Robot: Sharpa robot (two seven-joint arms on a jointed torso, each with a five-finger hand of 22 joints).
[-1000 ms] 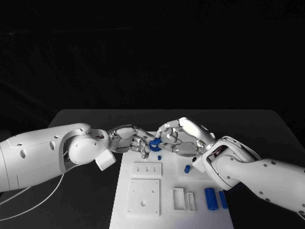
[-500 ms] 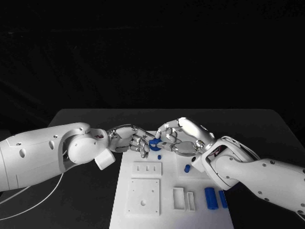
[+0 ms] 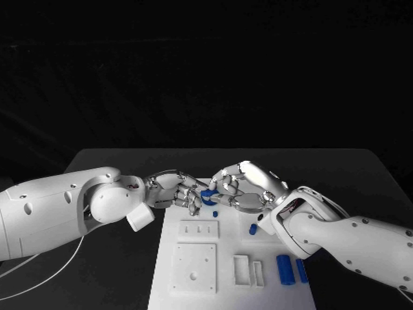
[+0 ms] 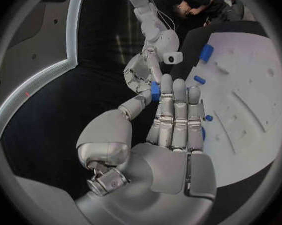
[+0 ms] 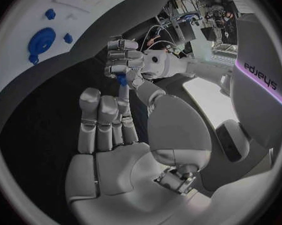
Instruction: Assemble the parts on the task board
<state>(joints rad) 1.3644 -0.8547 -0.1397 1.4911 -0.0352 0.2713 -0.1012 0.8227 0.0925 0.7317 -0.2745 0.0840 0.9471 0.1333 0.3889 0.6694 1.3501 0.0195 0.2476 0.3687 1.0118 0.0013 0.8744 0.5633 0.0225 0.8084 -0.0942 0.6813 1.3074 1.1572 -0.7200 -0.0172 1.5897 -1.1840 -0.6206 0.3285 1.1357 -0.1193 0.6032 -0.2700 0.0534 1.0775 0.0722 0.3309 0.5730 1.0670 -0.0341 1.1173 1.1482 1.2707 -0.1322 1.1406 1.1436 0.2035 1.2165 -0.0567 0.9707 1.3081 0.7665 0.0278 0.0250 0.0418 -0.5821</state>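
Observation:
My left hand [image 3: 172, 190] and right hand [image 3: 241, 187] meet fingertip to fingertip above the far end of the white task board [image 3: 227, 248]. A small blue part [image 3: 208, 192] sits between them, and fingers of both hands pinch it. The left wrist view shows the same part [image 4: 155, 91] between the fingertips of my left hand [image 4: 172, 135] and the right hand reaching in. From the right wrist, the part [image 5: 121, 79] hangs under the left hand's fingers, with my right hand [image 5: 110, 130] touching it. A blue round piece [image 5: 41, 40] lies on the board below.
On the board lie two blue cylinders [image 3: 284, 268] near its right edge, a small blue peg [image 3: 253, 228], and white blocks with slots [image 3: 199, 227] and holes [image 3: 196, 265]. The black table [image 3: 355, 174] surrounds the board on all sides.
The right hand has edged slightly towards the left hand. The blue part stays between the fingertips of both hands.

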